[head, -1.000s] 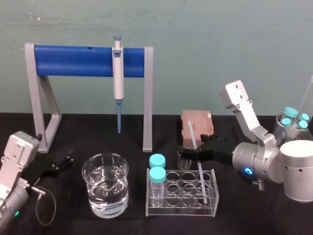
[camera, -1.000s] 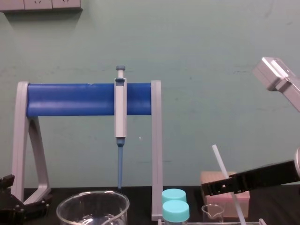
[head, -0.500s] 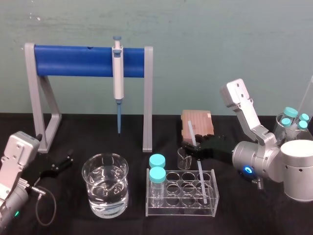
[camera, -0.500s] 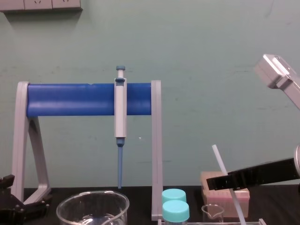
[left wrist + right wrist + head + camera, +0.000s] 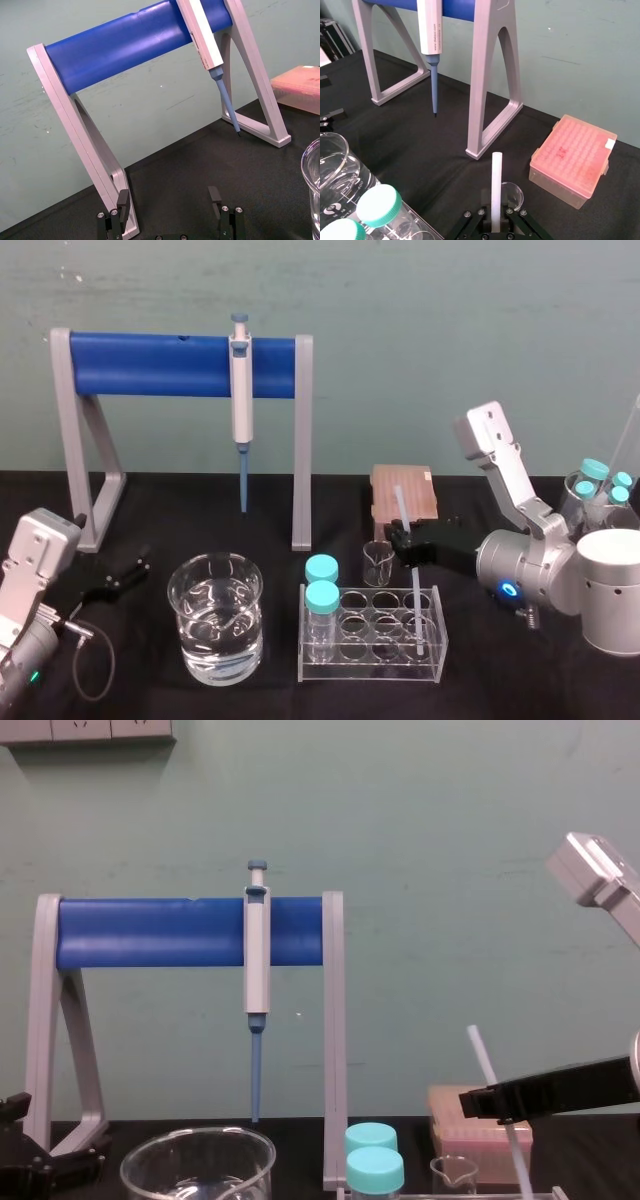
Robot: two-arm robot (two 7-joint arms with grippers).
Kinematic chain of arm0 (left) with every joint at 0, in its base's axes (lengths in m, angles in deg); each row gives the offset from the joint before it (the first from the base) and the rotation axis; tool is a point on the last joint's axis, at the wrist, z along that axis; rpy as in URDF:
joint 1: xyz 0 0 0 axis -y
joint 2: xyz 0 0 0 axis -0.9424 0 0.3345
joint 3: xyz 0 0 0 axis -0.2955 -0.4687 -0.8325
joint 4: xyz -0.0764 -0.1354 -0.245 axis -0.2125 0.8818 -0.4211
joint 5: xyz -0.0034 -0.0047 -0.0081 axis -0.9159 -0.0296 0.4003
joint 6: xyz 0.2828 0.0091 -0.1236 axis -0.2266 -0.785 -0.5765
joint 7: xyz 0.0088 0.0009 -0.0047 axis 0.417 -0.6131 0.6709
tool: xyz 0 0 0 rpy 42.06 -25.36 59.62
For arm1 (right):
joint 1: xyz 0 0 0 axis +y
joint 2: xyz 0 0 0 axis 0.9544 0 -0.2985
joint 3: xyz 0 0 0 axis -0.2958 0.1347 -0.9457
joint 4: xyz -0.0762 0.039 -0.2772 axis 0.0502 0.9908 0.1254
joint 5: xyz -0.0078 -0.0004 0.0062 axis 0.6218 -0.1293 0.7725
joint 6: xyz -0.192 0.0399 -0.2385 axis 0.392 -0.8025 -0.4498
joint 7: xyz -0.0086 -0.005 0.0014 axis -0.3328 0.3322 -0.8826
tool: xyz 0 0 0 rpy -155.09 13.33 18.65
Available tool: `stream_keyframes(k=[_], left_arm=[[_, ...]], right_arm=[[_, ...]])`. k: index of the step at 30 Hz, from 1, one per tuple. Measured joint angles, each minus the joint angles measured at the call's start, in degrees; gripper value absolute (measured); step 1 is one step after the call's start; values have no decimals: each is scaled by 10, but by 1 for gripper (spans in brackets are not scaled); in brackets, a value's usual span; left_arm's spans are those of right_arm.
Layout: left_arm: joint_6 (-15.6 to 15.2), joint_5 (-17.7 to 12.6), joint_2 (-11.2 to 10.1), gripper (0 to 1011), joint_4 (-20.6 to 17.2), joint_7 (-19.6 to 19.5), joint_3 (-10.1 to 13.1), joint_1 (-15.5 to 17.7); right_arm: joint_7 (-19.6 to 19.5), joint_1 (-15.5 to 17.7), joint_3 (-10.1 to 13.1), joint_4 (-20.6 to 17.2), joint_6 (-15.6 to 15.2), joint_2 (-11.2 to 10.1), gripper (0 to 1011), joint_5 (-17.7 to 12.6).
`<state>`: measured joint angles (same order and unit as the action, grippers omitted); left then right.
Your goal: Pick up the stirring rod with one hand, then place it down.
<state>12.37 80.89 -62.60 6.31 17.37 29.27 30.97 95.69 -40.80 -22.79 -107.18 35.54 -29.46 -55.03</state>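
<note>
The stirring rod (image 5: 406,550) is a thin translucent white stick that leans slightly, its lower end inside the clear tube rack (image 5: 372,660). My right gripper (image 5: 403,540) reaches in from the right and is shut on the rod about halfway up. In the right wrist view the rod (image 5: 496,190) rises straight out from between the closed black fingers (image 5: 479,221). From the chest, the rod (image 5: 488,1070) pokes up above the right gripper (image 5: 470,1103). My left gripper (image 5: 115,580) rests open on the black table at the left, by the stand's foot; it is the left gripper (image 5: 167,200) with nothing between its fingers.
A grey stand with a blue bar (image 5: 160,365) holds the pipette (image 5: 240,390) at the back. A water-filled beaker (image 5: 215,630) stands left of the rack. Two teal-capped tubes (image 5: 321,585) sit in the rack, with a small beaker (image 5: 377,562) and pink tip box (image 5: 405,492) behind it.
The right gripper's jaws have closed onto the rod. Gripper and rod have shifted a little to the right, and the rod stands more upright. The left arm has not moved.
</note>
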Motion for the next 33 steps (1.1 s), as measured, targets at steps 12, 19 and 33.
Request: stream_keyframes(k=[12, 19, 33], left_arm=[[0, 0, 0, 1005, 0, 0, 0, 0], [0, 0, 0, 1005, 0, 0, 0, 0], [0, 0, 0, 1005, 0, 0, 0, 0]], right_arm=[[-6, 27, 18, -33, 6, -1, 64, -16], [-17, 47, 32, -60, 12, -5, 64, -33], [-24, 85, 54, -137, 100, -34, 64, -38]])
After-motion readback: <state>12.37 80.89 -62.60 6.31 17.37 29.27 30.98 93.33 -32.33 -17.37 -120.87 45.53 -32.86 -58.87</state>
